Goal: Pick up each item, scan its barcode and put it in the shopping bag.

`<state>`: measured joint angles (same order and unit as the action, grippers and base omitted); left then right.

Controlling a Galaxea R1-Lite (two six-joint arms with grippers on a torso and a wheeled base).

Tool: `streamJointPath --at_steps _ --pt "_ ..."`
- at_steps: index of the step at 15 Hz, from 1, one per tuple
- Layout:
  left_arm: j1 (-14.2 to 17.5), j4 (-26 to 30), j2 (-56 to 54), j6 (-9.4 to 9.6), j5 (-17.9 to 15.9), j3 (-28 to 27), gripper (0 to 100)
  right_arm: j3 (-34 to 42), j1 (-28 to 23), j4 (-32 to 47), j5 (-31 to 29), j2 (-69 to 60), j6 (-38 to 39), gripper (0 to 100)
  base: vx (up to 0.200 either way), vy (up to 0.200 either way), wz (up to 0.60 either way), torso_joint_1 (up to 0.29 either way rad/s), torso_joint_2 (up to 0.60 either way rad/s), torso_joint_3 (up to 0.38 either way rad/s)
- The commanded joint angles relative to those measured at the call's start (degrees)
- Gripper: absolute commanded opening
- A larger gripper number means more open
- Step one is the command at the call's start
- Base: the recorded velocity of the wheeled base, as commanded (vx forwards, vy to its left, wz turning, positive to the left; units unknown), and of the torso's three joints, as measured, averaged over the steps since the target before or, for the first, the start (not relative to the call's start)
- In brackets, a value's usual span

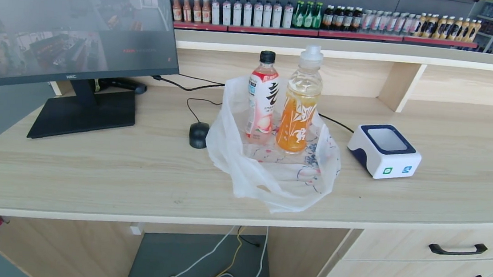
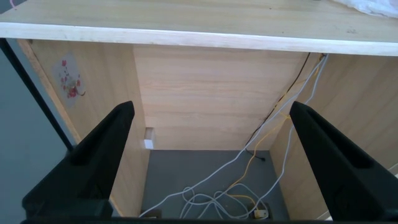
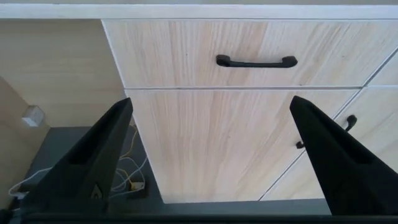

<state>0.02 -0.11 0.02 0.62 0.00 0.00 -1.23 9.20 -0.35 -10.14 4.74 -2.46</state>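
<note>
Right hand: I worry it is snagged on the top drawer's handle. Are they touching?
Apart. The right wrist view shows the drawer handle clear of the right hand, whose fingers are spread wide to either side, with bare drawer front between them.

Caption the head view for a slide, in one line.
A pink bottle and an orange bottle stand in the bag on the counter, mouse and scanner either side.
</note>
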Motion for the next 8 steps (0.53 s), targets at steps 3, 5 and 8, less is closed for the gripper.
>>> streamJointPath --at_steps 3,5,8 --pt "0.06 -0.07 -0.02 -0.01 0.00 0.00 100 -0.09 -7.45 0.00 -0.14 0.44 0.09 100 0.000 0.000 0.00 0.000 0.00 0.000" --pt "0.06 -0.07 -0.02 -0.01 0.00 0.00 100 0.00 -9.12 -0.17 0.21 -4.74 0.00 100 0.000 0.000 0.00 0.000 0.00 0.000" --pt "0.06 0.02 -0.02 -0.09 0.00 0.00 100 0.70 -9.12 -1.67 0.47 -4.74 2.37 100 0.000 0.000 0.00 0.000 0.00 0.000"
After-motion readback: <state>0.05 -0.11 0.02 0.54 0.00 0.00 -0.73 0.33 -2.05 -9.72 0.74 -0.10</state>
